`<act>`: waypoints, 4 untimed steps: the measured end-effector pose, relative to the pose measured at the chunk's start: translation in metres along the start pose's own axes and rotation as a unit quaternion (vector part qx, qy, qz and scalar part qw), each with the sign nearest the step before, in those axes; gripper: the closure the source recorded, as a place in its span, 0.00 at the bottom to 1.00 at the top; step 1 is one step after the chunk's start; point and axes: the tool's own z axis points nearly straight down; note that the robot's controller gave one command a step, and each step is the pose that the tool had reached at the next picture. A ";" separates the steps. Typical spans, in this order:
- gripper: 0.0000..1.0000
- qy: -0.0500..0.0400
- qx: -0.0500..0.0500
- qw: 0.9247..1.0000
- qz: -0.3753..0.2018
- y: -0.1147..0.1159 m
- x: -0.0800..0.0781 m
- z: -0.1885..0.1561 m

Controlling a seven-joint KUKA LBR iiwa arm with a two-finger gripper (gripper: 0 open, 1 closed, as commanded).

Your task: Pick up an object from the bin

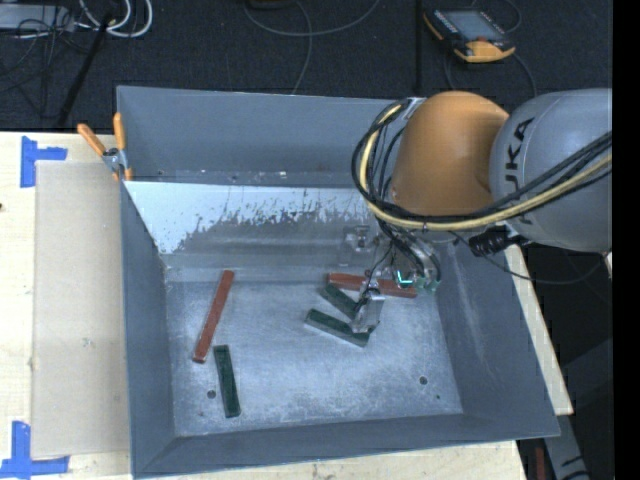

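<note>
My gripper reaches down into the right middle of the bin, its fingers among a small cluster of flat sticks. A red-brown stick lies just above the fingertips, partly under the gripper body. A dark green stick lies below it, angled down to the right, and another dark green stick crosses between them. The fingertips touch or stand right at these sticks; whether one is gripped is hidden.
A red-brown stick lies slanted at the left of the bin floor, with a dark green stick just below it. The arm's orange dome and cables hang over the bin's right back corner.
</note>
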 end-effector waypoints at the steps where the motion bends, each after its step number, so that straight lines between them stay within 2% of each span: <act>1: 0.00 -0.002 0.000 1.000 -0.002 -0.024 0.013 0.108; 2: 1.00 -0.009 0.000 1.000 -0.001 -0.024 0.009 0.102; 3: 0.00 -0.005 0.000 1.000 -0.001 -0.024 0.011 0.104; 4: 1.00 -0.006 0.000 1.000 -0.001 -0.024 0.011 0.104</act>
